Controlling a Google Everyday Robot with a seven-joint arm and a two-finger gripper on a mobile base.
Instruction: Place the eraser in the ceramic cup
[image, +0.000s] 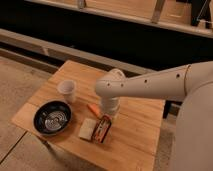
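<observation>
A black spiral-patterned bowl (52, 118) sits lower left on the wooden surface (137, 137), with the white ceramic cup (66, 91) upright just beyond it. At centre frame the eraser (102, 130) stands beside a beige block (87, 129). The gripper (108, 116) points down at the eraser's top end, fingers clenched. The arm (150, 85) reaches in from the right.

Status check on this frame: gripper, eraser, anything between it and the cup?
Gripper low over the eraser, jaws shut; grip unconfirmed. Eraser upright beside beige block. Ceramic cup upright; small orange piece lies between.
</observation>
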